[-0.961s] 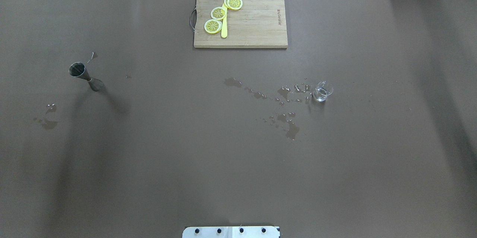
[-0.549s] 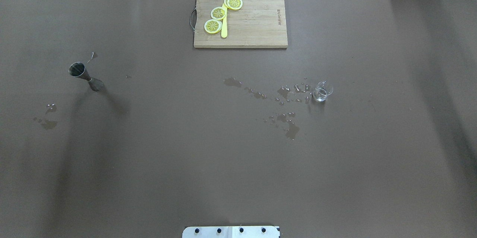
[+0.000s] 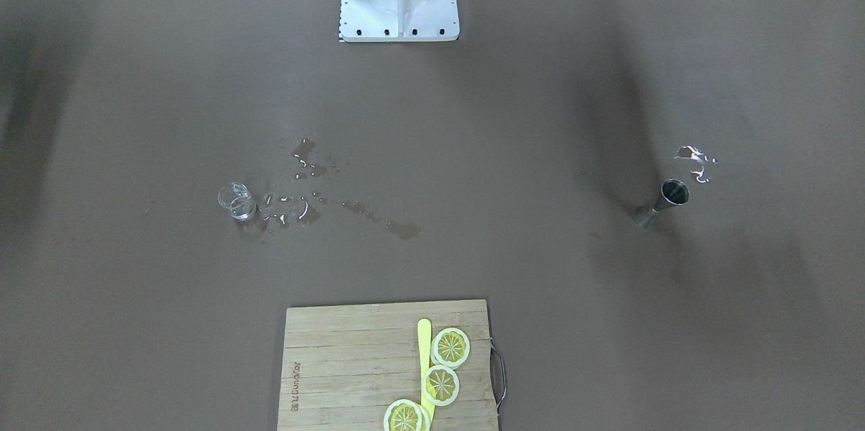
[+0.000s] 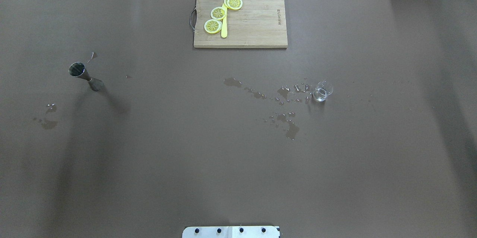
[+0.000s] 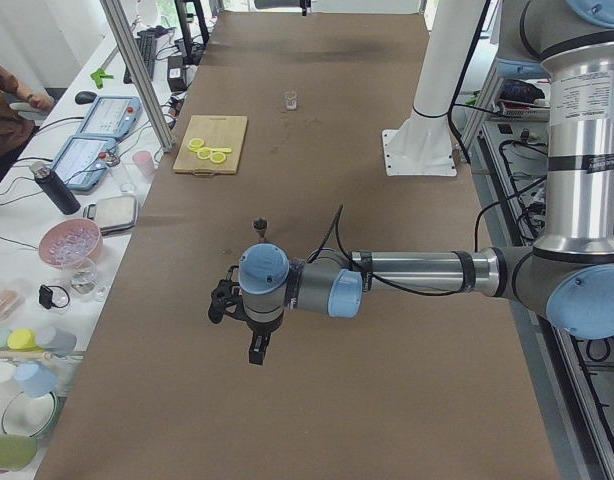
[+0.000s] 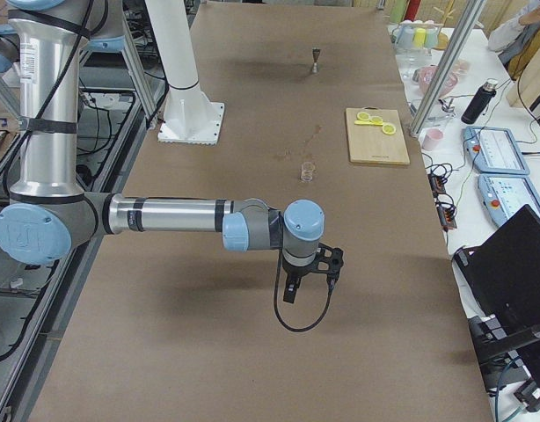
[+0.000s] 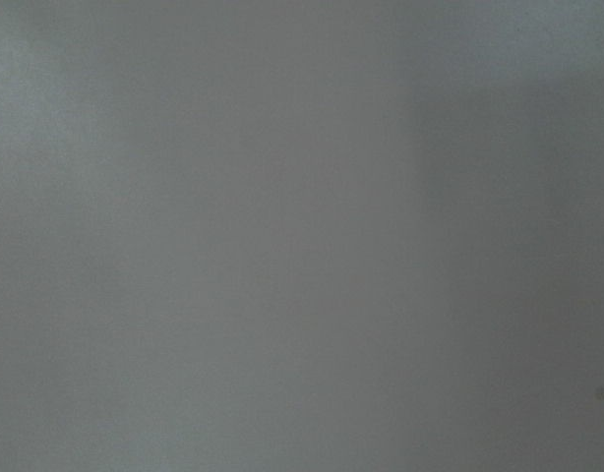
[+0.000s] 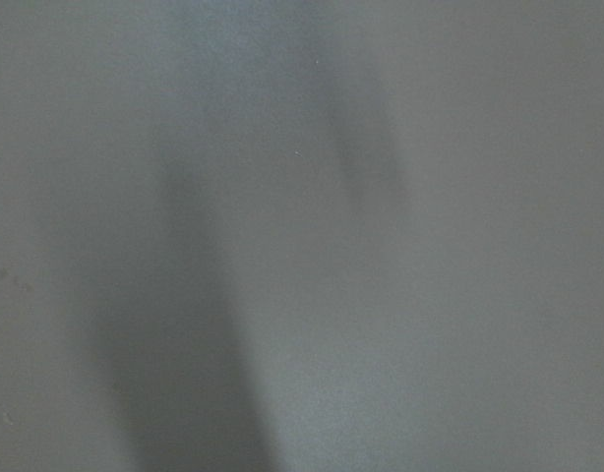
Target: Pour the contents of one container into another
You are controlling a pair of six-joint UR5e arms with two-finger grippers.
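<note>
A steel jigger (image 4: 85,75) (image 3: 662,201) stands upright on the brown table, on the robot's left side. A small clear glass (image 4: 322,91) (image 3: 236,201) with a little liquid stands on the right side, wet splashes beside it. Neither arm shows in the overhead or front views. My left gripper (image 5: 221,301) hangs over bare table nearer the camera than the jigger (image 5: 259,224). My right gripper (image 6: 330,261) hangs over bare table nearer the camera than the glass (image 6: 308,170). I cannot tell whether either is open or shut. Both wrist views show only blurred table.
A wooden cutting board (image 4: 257,29) with lemon slices (image 4: 218,13) and a yellow knife (image 4: 224,29) lies at the far middle. Puddles (image 4: 287,118) spread left of the glass; smaller ones (image 4: 46,122) lie near the jigger. A side table (image 5: 57,250) holds bowls and bottles.
</note>
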